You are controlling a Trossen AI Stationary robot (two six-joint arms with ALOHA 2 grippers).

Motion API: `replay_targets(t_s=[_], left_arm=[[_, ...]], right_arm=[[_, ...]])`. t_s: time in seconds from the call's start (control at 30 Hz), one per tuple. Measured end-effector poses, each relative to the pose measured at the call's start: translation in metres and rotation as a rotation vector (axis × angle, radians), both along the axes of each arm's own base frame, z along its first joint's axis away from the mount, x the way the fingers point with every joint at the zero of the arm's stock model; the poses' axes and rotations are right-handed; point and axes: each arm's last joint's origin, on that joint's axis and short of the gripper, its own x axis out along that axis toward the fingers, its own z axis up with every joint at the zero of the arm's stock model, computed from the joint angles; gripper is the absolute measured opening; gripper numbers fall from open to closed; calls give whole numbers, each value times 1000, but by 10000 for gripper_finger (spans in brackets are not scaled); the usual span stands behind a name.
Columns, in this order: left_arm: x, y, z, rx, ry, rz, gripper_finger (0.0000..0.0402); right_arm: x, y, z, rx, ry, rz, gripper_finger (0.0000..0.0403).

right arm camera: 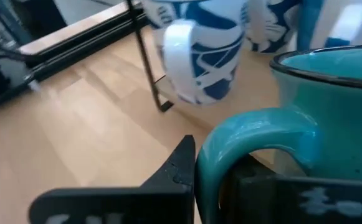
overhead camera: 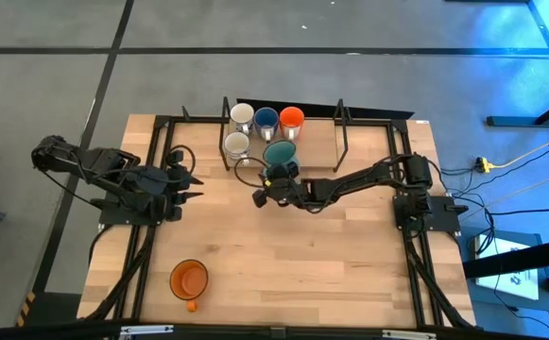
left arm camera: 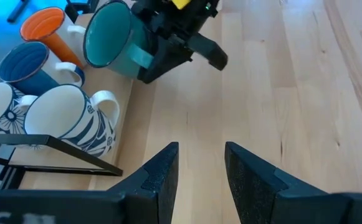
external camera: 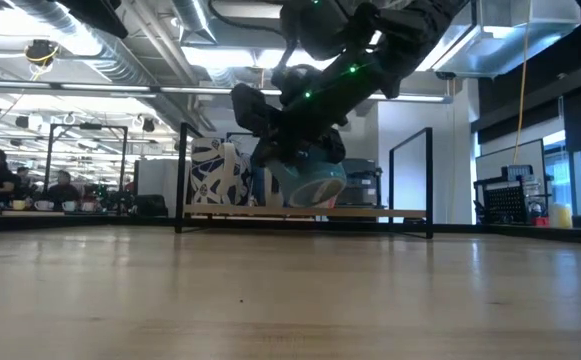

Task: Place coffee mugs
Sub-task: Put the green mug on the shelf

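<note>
Fingers of the right gripper [overhead camera: 272,178] clamp the handle of the teal mug [overhead camera: 279,154], holding it off the tabletop [overhead camera: 350,264] with its mouth tipped sideways, as the low view shows. Just beyond the fingers, at the far edge, 4 mugs stand inside a black wire rack [overhead camera: 340,127]: a white mug [overhead camera: 237,144] directly beside the teal one, with another white mug [overhead camera: 242,115], a dark blue mug [overhead camera: 266,119] and an orange mug [overhead camera: 292,118] in the row behind. The open spot in the front row is the one the carried mug has just been taken from, as the right arm lifts it out of the rack. Left gripper [overhead camera: 191,187] waits with fingers parted and empty, well apart from the rack. A second orange mug [overhead camera: 189,280] sits alone near the tabletop's front edge, closer to the left arm.
</note>
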Motion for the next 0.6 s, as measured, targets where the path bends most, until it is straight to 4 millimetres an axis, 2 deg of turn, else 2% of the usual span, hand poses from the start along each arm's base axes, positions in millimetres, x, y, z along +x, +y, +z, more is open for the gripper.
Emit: replay_targets(t_s=[0.1,0.33,0.5,0.6], left_arm=[[0,0,0,-1,0,1,125],[0,0,0,-3,-5,0,125],[1,0,0,-4,-7,1,125],[1,-1,1,-13,-12,-3,125]], right_arm=[[0,17,0,17,2,78,15],[-2,74,4,60,-51,249,15],[-2,99,4,77,-122,328,15],[3,112,-5,98,-183,400,15]])
